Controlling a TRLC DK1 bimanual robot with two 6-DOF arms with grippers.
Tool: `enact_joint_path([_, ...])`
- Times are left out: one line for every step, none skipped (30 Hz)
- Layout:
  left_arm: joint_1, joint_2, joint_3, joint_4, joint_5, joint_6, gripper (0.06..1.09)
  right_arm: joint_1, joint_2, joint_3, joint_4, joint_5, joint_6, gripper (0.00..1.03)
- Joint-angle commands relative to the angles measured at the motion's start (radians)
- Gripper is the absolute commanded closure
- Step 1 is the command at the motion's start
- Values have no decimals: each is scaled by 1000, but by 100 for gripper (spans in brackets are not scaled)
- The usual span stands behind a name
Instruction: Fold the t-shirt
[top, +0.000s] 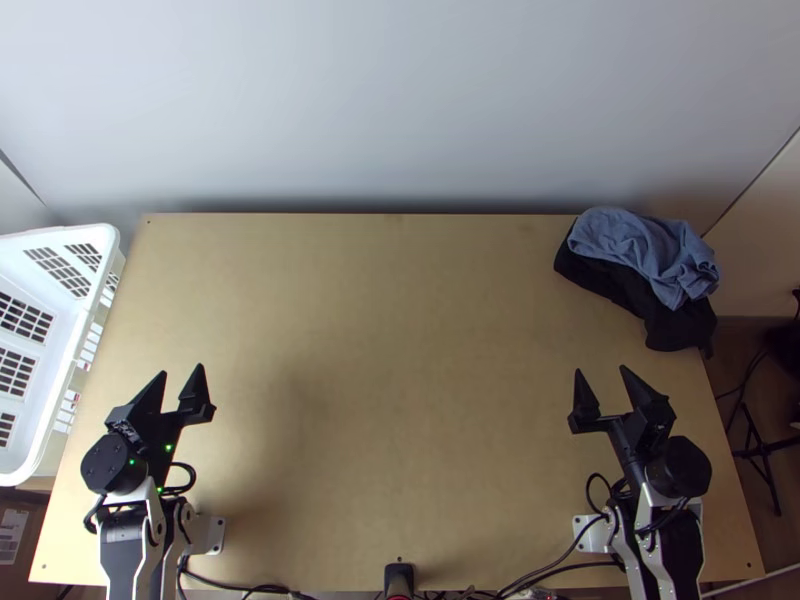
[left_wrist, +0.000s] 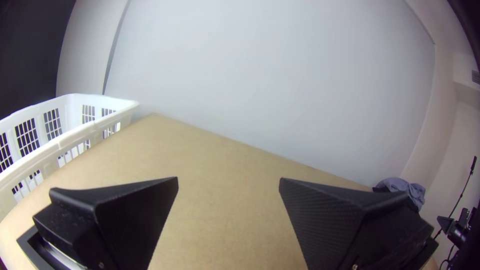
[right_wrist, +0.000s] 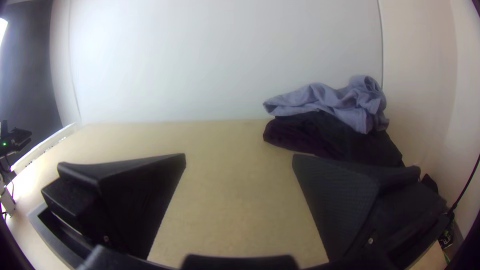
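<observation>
Blue-grey over black, lying bunched at the far right corner of the table (top: 400, 350): probably treating the blue-grey cloth (top: 640, 250) as the t-shirt, while not making out any collar or sleeve among the creases. Resting on top of a dark cloth (top: 680, 325), so possibly clinging a little during a lift. Holding the right gripper (top: 600, 370) on the near side of the pile, apart from it, with fingers spread wide and pinching nothing; likewise holding the left gripper (top: 181, 370) spread and empty, just beside the white basket (top: 45, 237).

Judging from this, facing the pick-up first, with all the folding yet to do. Probably working best by coming down with the right arm on a raised blue-grey ridge, pinching shallowly and avoiding the dark layer underneath. Risking a double grab by pressing too deep, or a slip by catching only a thin crease. Then lifting slowly, checking for a dragging dark edge, and carrying towards the middle of the table, within reach of both arms, for opening out and smoothing before making any fold.
</observation>
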Motion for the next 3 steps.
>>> enact_joint_path([0,1,0,0,0,1,10,0,0,-1,1,-1,1,4])
enact_joint_path([0,1,0,0,-2,1,10,0,0,1,1,-1,3,4])
enact_joint_path([0,1,0,0,-2,1,10,0,0,1,1,-1,1,4])
